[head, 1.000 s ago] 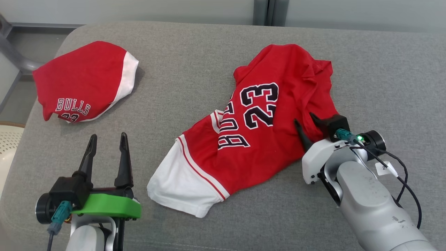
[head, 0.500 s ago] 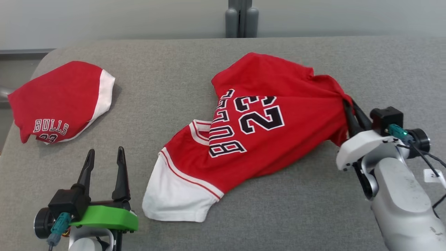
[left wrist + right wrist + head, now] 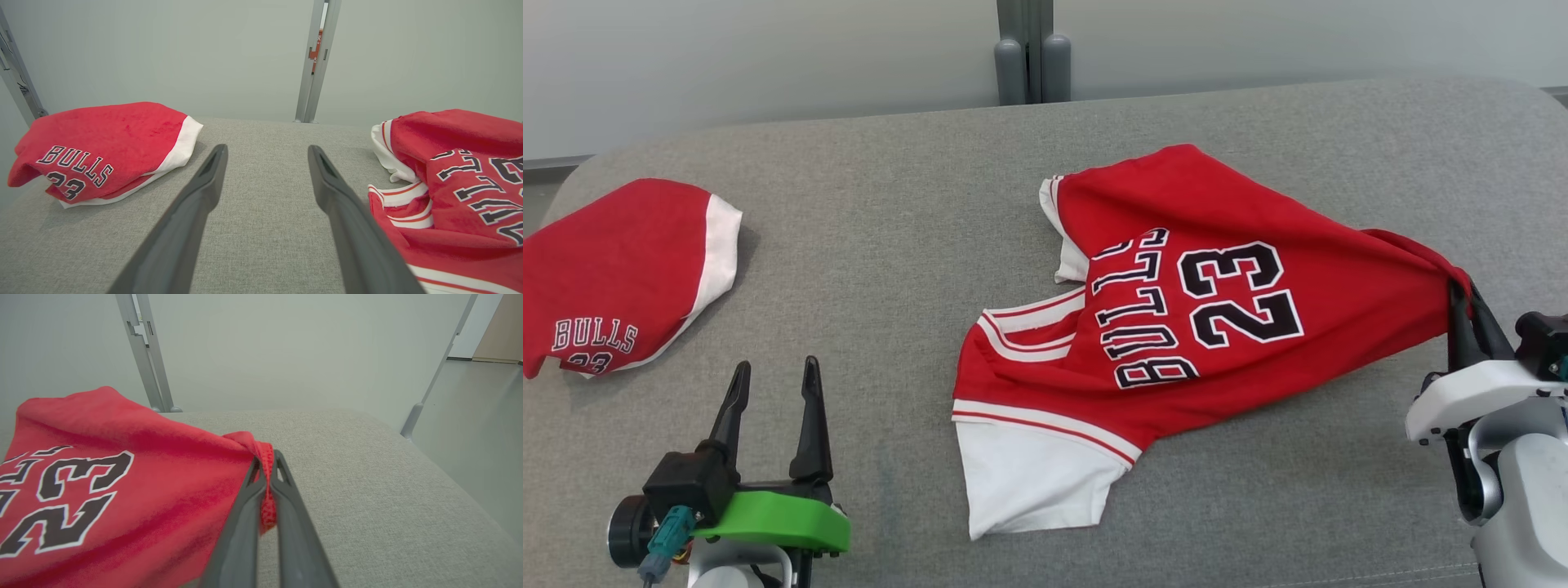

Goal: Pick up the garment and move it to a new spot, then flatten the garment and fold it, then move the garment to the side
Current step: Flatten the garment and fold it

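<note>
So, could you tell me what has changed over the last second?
The right gripper shut on the edge of the loose jersey and dragged it to the robot's right, pulling the cloth taut. The left gripper stayed open, and the folded jersey stayed put on the grey cushion; its shift in the head view is camera motion.

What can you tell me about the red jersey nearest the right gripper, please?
The jersey is red, soft-looking fabric with white panels and striped trim, printed BULLS 23 in black outlined in white. It lies rumpled and partly folded over itself on the grey cushion. The right gripper is shut on one bunched edge, where the cloth is stretched taut.
</note>
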